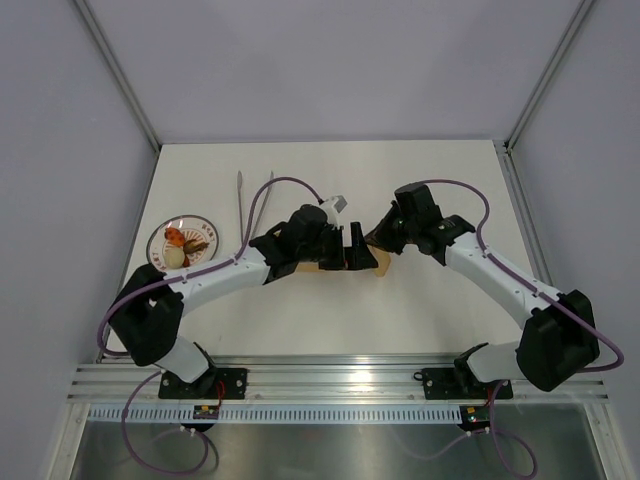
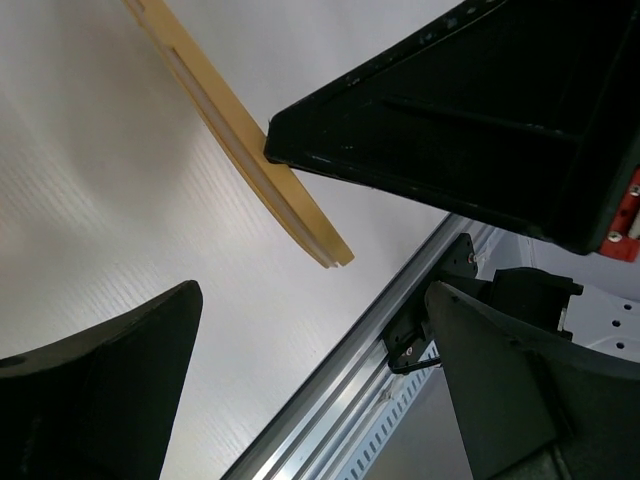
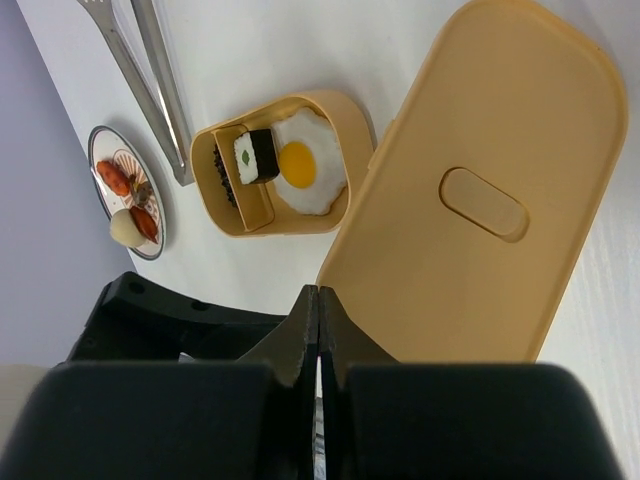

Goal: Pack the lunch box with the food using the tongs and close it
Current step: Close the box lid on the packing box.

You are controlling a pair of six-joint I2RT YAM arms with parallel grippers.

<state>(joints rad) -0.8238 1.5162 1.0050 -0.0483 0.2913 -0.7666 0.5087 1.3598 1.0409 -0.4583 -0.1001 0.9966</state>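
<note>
The yellow-orange lunch box lies open on the table with a fried egg and a rice roll inside. In the top view my left arm hides it. Its lid hangs tilted above the table, with my right gripper shut on its edge. From the left wrist the lid shows edge-on in the air. My left gripper stands wide open and empty just beside it. The silver tongs lie on the table behind the box. More food sits on the plate.
The small patterned plate stands at the left of the table, left of the tongs. Both grippers meet at mid-table over the lid. The metal rail runs along the near edge.
</note>
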